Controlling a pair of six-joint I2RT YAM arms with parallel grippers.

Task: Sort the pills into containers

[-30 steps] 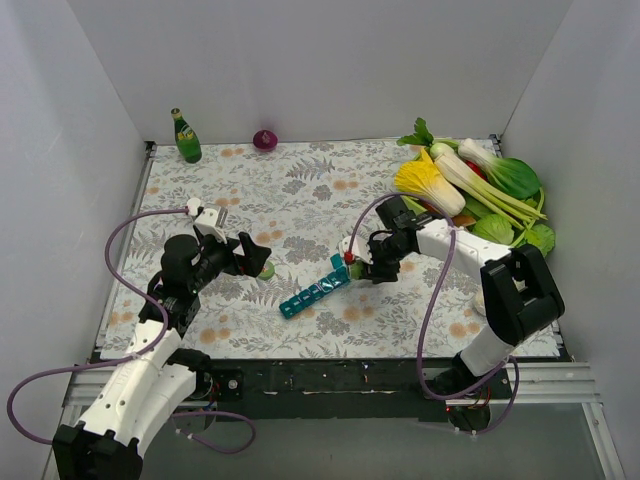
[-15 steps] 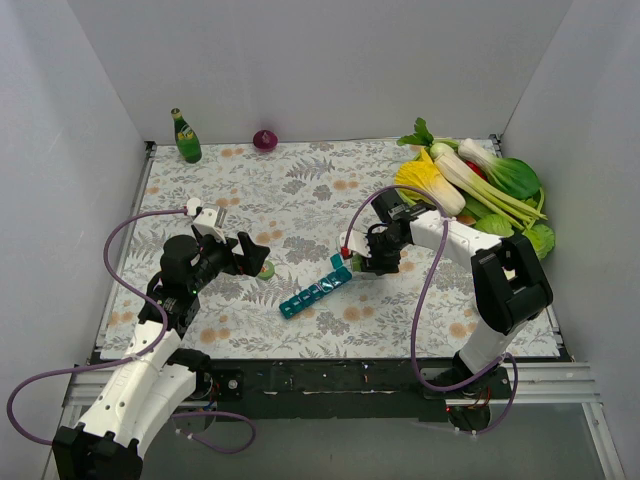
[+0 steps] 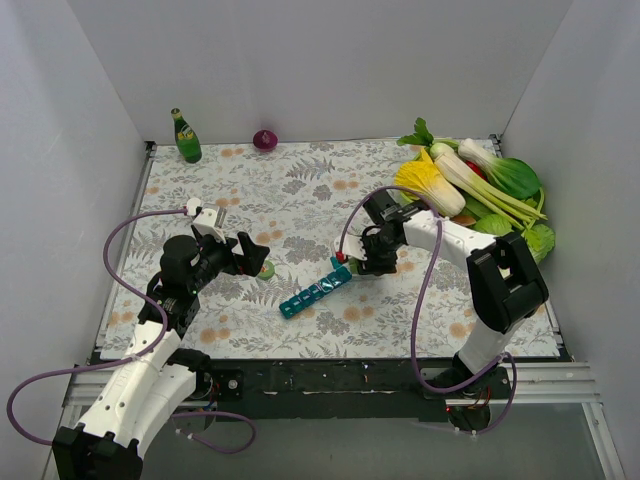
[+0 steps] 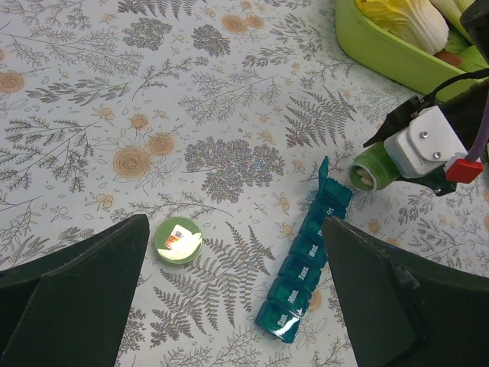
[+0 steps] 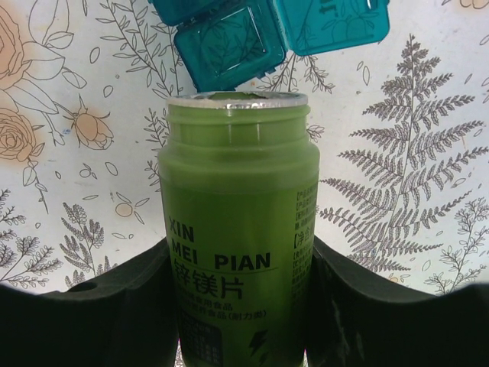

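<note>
The teal pill-organizer strip [image 3: 315, 292] lies diagonally on the floral mat, and the compartment at its far end is open with the lid up [image 4: 324, 174]. My right gripper [image 3: 356, 262] is shut on an uncapped green jar [image 5: 237, 229]. The jar is tipped with its mouth right at the open compartment [image 5: 229, 46]. The jar also shows in the left wrist view [image 4: 368, 171]. My left gripper [image 4: 237, 306] is open and empty, hovering left of the strip. The jar's green lid [image 4: 177, 239] lies on the mat left of the strip. Pale pills are visible in the jar's mouth.
A green tray of vegetables [image 3: 480, 185] fills the back right; its rim [image 4: 382, 50] is close behind the right gripper. A green bottle [image 3: 186, 137] and a purple onion [image 3: 265, 139] stand at the back wall. White walls enclose the mat.
My right gripper has moved a little left and back with the green jar, bringing its mouth to the strip's open end. The left arm has not moved.
</note>
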